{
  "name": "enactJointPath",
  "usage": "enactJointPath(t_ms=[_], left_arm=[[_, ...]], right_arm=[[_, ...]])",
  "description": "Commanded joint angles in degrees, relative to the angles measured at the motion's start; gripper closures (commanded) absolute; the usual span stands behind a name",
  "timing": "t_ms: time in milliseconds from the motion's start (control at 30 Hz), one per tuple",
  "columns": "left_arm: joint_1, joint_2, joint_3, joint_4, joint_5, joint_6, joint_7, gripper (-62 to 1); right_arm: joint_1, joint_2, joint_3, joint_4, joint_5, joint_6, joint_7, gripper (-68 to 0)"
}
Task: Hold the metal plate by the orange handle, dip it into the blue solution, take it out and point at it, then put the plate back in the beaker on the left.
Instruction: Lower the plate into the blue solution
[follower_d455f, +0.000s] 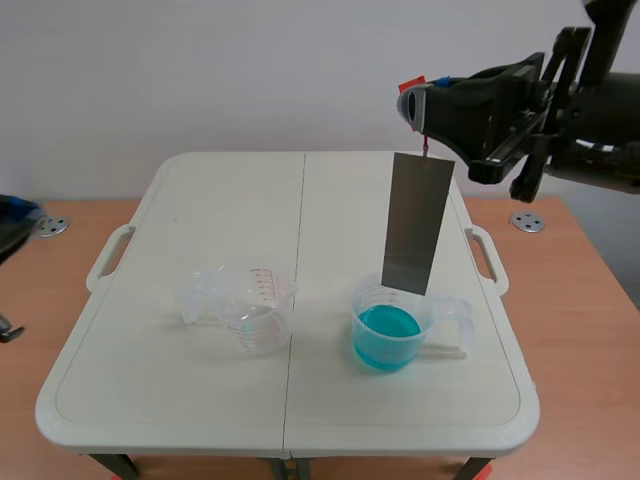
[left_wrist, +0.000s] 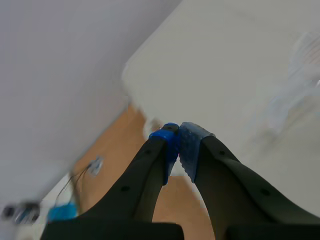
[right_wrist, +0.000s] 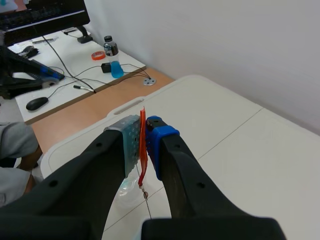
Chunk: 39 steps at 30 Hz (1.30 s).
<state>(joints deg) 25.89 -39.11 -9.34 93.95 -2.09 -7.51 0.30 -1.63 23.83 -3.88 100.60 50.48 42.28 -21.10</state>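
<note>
The right end effector (right_wrist: 144, 132) is clamped on the thin orange handle (right_wrist: 143, 150), raised above the desk (follower_d455f: 200, 200). The metal plate (follower_d455f: 418, 222) hangs from it, lower edge at the rim of the beaker of blue solution (follower_d455f: 392, 325). The empty beaker (follower_d455f: 248, 305) stands well apart. The left end effector (left_wrist: 178, 137), pads together on nothing, is off the desk's edge.

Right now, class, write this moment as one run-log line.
right gripper: shut on orange handle | metal plate: hanging above blue solution | left gripper: shut, empty
</note>
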Motion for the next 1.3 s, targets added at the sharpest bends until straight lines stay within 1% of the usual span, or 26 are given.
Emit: enactJointPath(t_ms=[0,67,167,200,300,433,533,600,733,833,1000,1133,1267], left_arm=[[4.0,0.11,-2.71,-0.35,-0.48,3.61,-0.17,-3.0],[9.86,0.02,-6.84,-0.35,-0.48,7.8,-0.26,-3.0],[18.47,0.04,-10.97,-0.39,-0.5,11.08,-0.33,-3.0],[21.35,0.04,-11.72,-0.59,-0.5,11.52,-0.37,-3.0],[28.7,0.31,-12.17,-2.29,-0.5,11.43,-0.42,-3.0],[34.34,2.64,-12.15,-5.51,-0.46,11.19,-0.44,-3.0],[35.69,5.18,-12.11,-8.83,-0.46,9.86,-0.44,-3.0],[35.67,7.04,-12.11,-11.39,-0.46,7.32,-0.46,-3.0],[35.67,10.93,-10.86,-14.86,-0.39,1.18,-0.48,-3.0],[35.67,14.16,-9.01,-16.83,0.0,-1.05,-0.48,-3.0],[35.67,19.23,-5.62,-19.93,0.33,-2.01,-0.44,-3.0],[35.65,22.16,-3.32,-22.18,0.44,-2.38,-0.44,-3.0],[34.88,24.26,-1.97,-24.37,0.48,-2.6,-0.44,-3.0]], right_arm=[[0.52,0.11,-0.07,-0.61,0.7,0.44,0.87,-1.1],[0.68,-0.11,-0.28,-1.6,0.7,0.44,0.9,-1.1],[0.81,-0.7,-0.81,-3.02,0.02,0.44,0.9,-1.1],[0.85,-0.74,-1.29,-3.45,-0.22,0.44,0.9,-1.1],[0.87,-1.31,-2.21,-4.59,-1.25,0.44,0.92,-1.1],[0.85,-2.45,-3.02,-6.47,-2.56,0.44,1.07,-1.1],[0.87,-2.84,-3.82,-8.02,-2.75,0.44,1.11,-1.1],[0.87,-3.41,-4.11,-8.94,-3.19,0.44,1.11,-1.1],[0.87,-4.96,-4.13,-10.8,-5.77,0.44,1.31,-1.1],[0.87,-5.77,-4.2,-12.33,-7.34,0.44,1.42,-1.1],[1.07,-6.4,-4.44,-14.45,-9.88,0.44,2.01,-1.1],[1.84,-6.43,-4.87,-16.28,-11.58,0.44,2.43,-1.1],[2.43,-6.4,-4.9,-17.57,-12.15,0.44,2.62,-1.1]])
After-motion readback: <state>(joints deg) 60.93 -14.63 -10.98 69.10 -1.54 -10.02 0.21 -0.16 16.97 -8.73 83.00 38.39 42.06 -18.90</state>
